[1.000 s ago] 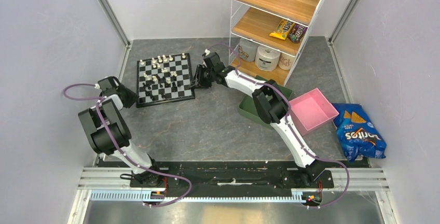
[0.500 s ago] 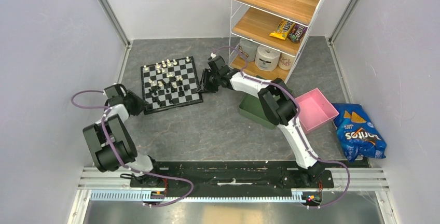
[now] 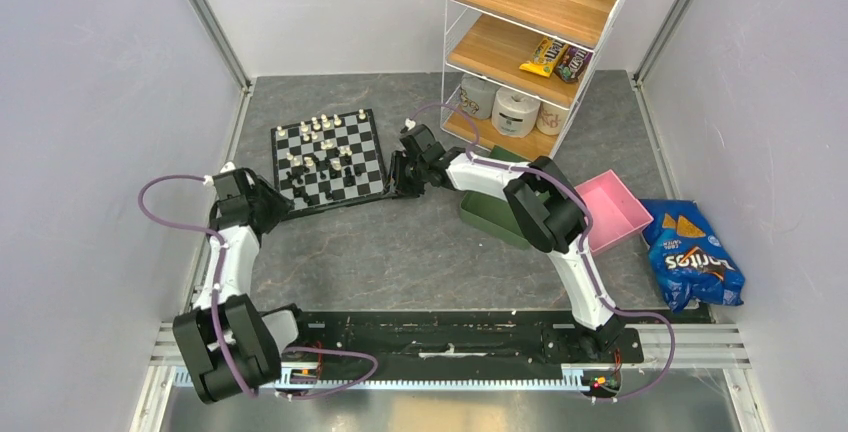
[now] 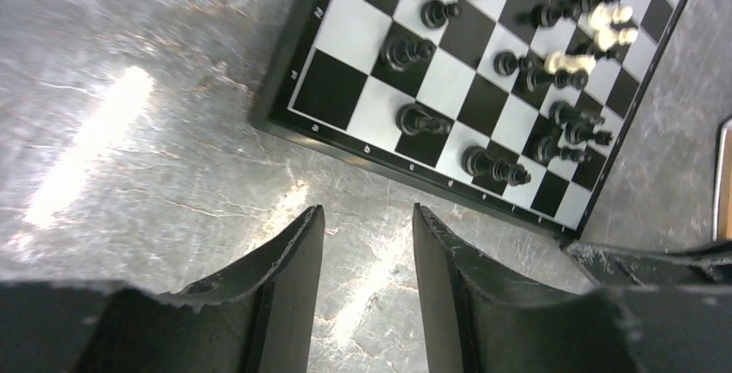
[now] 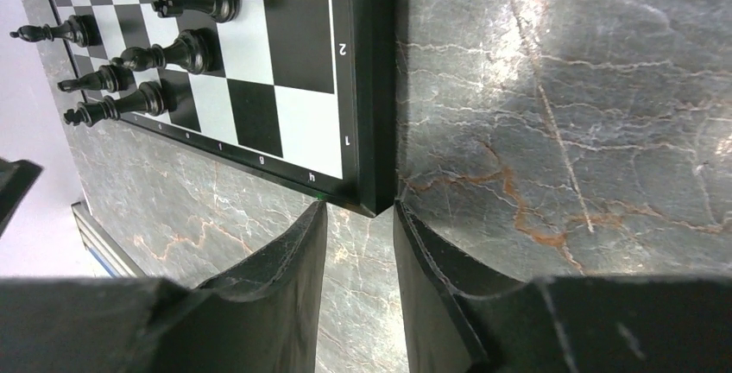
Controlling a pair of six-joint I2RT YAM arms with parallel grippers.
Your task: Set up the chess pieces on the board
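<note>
Chess pieces point(image 3: 320, 162), tiny cream-white and black figurines: standing on a small square black-and-white chequered chessboard point(image 3: 372, 174) with a thin dark border. Cream ones mostly along the far rows, a few mid-board; black ones bunched mid-board and toward the near side. Not ranked in tidy rows.

Chessboard flat on the grey marbled tabletop point(image 3: 400, 252), far-left quarter, skewed slightly, sitting between the two grippers.

Left gripper point(image 4: 367, 213): low over the table just short of the board's near-left edge, not touching it. Jaws parted, only bare tabletop between them.

Right gripper point(image 5: 358, 209): at the board's near-right corner. Jaws part-way apart, corner lodged at their mouth, one fingertip point(image 5: 401, 218) against the side border. Clamped or merely touching: cannot tell.

To the right: white wire rack with wooden shelves point(image 3: 530, 12), dark green tray point(image 3: 485, 214) partly under the right arm, pink tray point(image 3: 615, 202), blue crisp bag point(image 3: 695, 257).
</note>
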